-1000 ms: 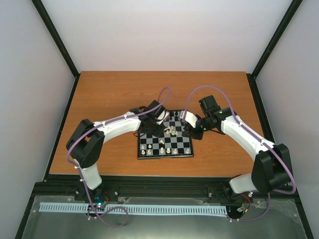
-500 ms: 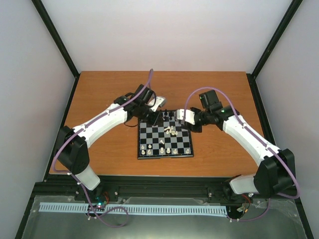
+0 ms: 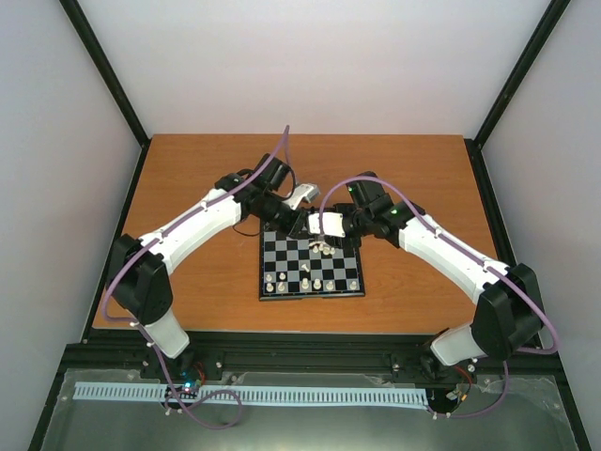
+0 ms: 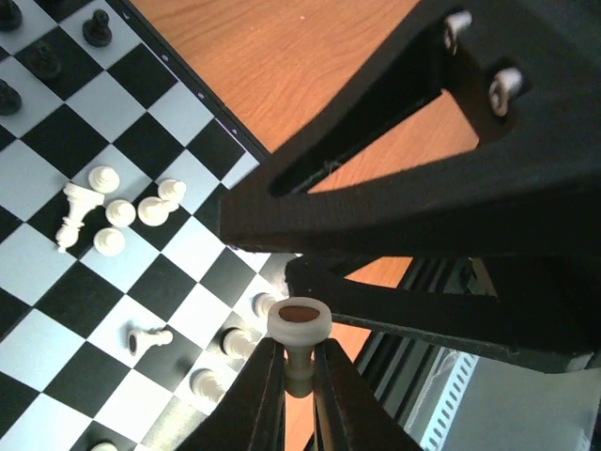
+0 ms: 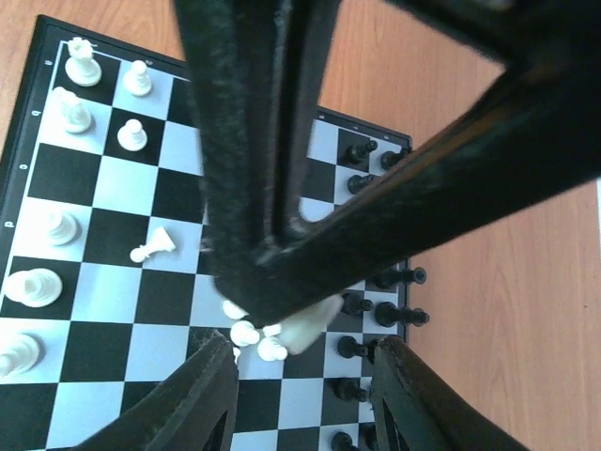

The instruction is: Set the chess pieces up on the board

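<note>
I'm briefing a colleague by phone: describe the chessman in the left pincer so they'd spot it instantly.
Find the chessboard on the table; the left pincer hangs at its far edge. Between its fingers sits a cream-white chessman with a round top, the only one lifted off the board.

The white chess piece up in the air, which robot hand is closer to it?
Left. The left gripper pinches the white piece between its fingers, above the board. The right gripper hangs open close beside it, holding nothing.
</note>
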You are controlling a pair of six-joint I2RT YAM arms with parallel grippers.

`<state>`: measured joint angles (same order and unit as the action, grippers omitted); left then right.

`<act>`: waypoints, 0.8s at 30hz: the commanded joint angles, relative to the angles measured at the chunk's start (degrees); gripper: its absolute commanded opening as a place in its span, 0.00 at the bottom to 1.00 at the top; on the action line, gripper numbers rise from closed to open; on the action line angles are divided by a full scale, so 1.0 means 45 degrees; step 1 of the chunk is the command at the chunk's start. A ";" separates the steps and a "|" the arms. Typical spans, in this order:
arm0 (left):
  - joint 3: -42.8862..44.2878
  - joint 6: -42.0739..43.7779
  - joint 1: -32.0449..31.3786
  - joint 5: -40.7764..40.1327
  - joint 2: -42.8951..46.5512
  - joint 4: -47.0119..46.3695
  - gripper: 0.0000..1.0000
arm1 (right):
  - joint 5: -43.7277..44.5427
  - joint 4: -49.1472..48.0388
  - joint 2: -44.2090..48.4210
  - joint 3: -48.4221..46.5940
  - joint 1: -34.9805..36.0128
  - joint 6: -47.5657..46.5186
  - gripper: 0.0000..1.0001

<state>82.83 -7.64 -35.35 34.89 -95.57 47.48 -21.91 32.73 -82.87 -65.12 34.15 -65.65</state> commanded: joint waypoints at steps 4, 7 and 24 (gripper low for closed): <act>0.0530 0.0438 0.0083 0.1238 -0.0407 0.0436 0.11 | 0.0549 -0.0455 -0.0001 -0.0292 0.0332 -0.0179 0.41; 0.0558 0.0311 0.0083 0.1390 -0.0479 0.0317 0.11 | 0.0572 -0.0476 0.0138 -0.0176 0.0498 -0.0214 0.41; 0.0520 -0.0909 0.0259 0.1928 -0.0642 -0.0960 0.11 | -0.0315 -0.0448 0.0957 0.0818 0.0742 0.0063 0.31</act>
<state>82.89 -9.52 -34.50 41.67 -97.71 47.29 -19.68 31.59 -80.12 -62.39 36.69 -66.13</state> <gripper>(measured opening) 0.113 0.329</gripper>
